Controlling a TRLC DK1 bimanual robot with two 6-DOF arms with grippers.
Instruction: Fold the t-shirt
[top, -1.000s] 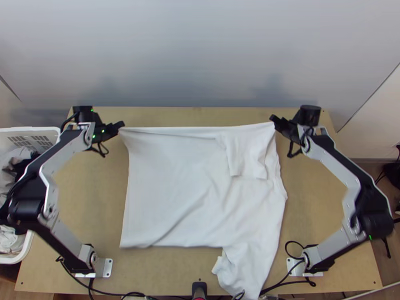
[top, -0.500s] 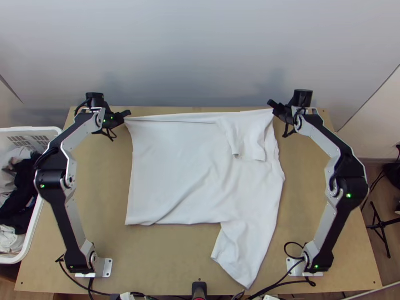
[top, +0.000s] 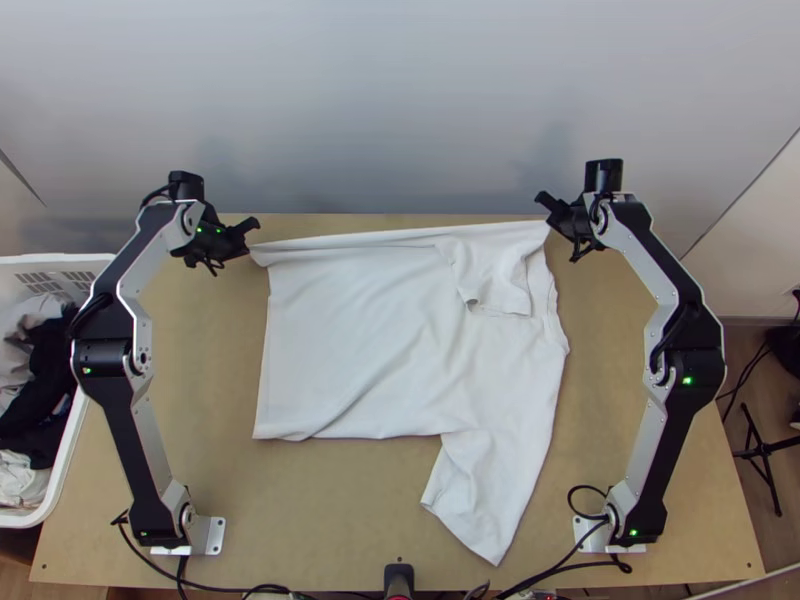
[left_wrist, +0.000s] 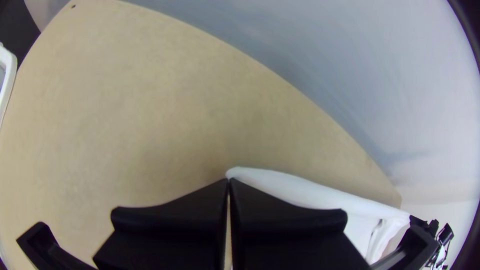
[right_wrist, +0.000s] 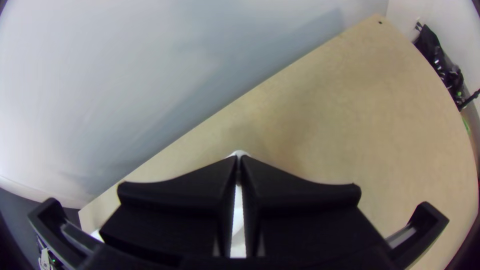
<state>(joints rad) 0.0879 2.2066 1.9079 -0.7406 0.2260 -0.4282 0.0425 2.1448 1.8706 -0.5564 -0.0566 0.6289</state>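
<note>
You're handling a likely light, limp t-shirt (top: 350, 340) | left pincer (left_wrist: 229, 182) pinching its upper-left corner, right pincer (right_wrist: 239, 159) its upper-right | corner holds suiting folding

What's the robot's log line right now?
left gripper: pinching t-shirt's far edge | right gripper: same edge | t-shirt: mostly spread, one sleeve over body
</note>
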